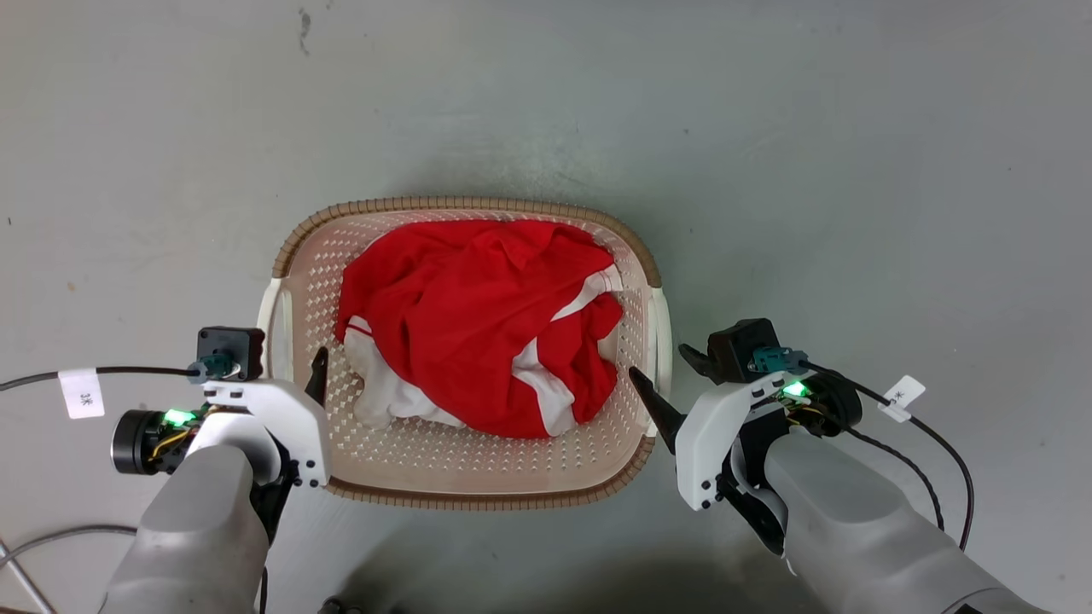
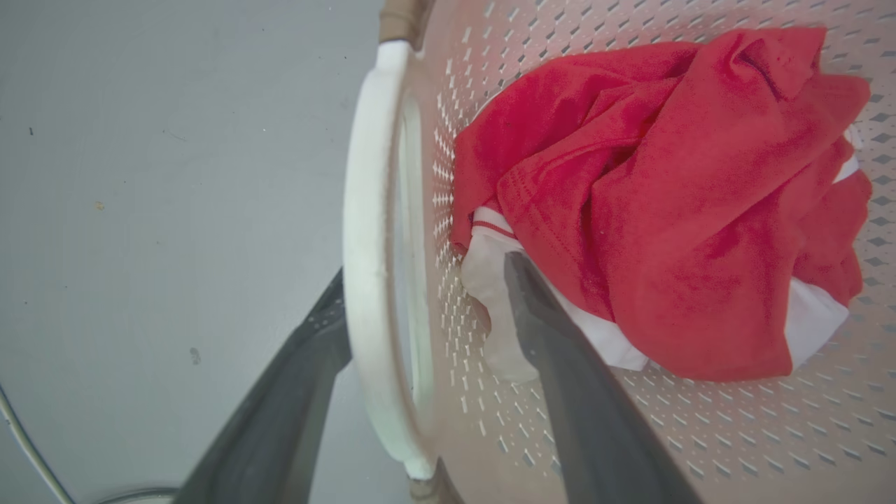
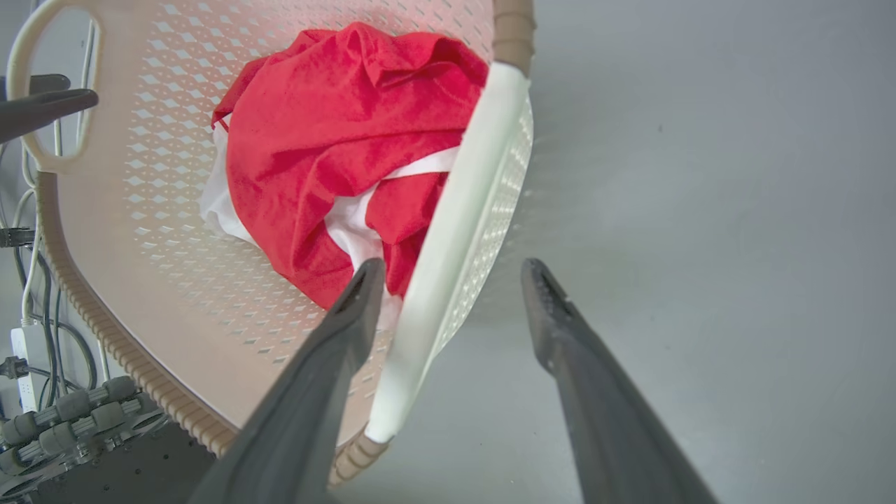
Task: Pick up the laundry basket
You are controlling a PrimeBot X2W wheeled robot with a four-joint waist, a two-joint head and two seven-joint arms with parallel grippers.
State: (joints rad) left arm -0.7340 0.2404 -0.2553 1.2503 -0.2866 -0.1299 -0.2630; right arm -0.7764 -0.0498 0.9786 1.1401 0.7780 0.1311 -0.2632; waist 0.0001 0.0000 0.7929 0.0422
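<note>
Wide apart, the left tool [image 2: 427, 269] straddles the white plastic left handle [image 2: 364, 210] of the rounded-rectangular cream plastic laundry basket [image 1: 478, 205]. One long dark finger is outside the handle and the other is inside the basket. The right tool [image 3: 453, 266] is spread just as wide (one finger inside, one out over the floor). The white right handle [image 3: 455, 231] stands between its fingers, and they grip nothing. The pale grey left forearm [image 1: 205, 520] and right forearm [image 1: 853, 529] rise from the lower corners of the head view, angled inward. Between them the basket, with perforated walls and a brown woven-look rim, sits on the smooth grey floor [image 1: 853, 170]. It holds a crumpled red-and-white garment [image 1: 478, 315]. Farther off, the floor carries a dark scuff [image 1: 303, 26].
</note>
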